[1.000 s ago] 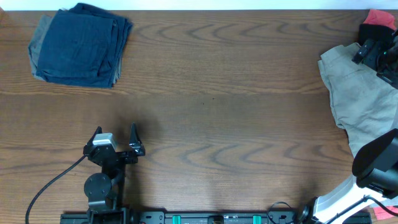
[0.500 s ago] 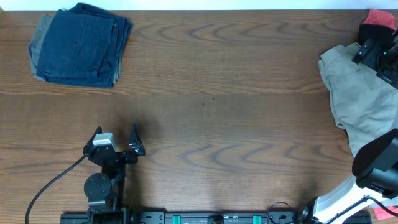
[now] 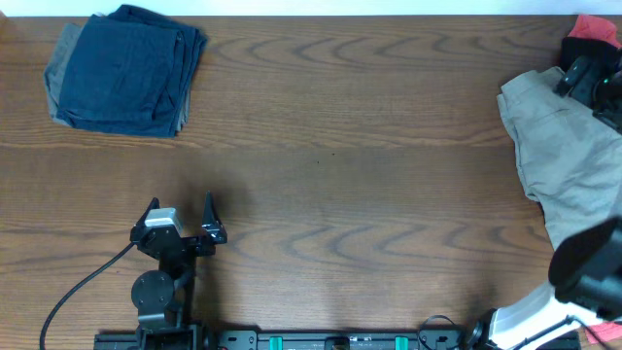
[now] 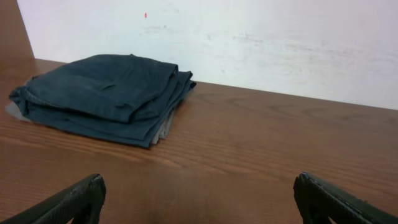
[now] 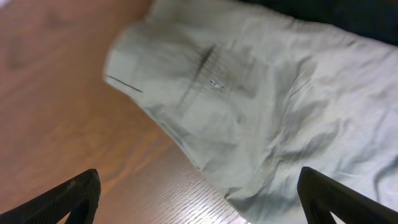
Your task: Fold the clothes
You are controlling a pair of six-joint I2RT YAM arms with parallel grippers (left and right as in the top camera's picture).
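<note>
While the folded pile of navy shorts (image 3: 126, 70) sits squared up at the far left corner of the table (image 3: 330, 146), with a grey layer showing at its lower edge, the khaki shorts (image 3: 564, 156) lie loose and rumpled along the right edge, so my guess is they are the next pair to be folded. The right gripper (image 5: 199, 196) hangs over them with its fingers spread wide and nothing held. Its own view, somewhat blurred, shows a stitched pocket and creased cloth below. The left gripper (image 3: 180, 209) rests close to the near edge on the left side, equally wide and empty, well apart from both garments. The main danger looks to be a shallow pinch. Catching only the top layer of a wrinkle would let the shorts unroll or twist when lifted, leaving them harder to lay flat. They reach the right edge, and whether they overhang it cannot be told, so a pull the wrong way might send them off the table. A coral-red garment (image 3: 595, 27) lies just beside them at the far right corner and could be dragged along.
</note>
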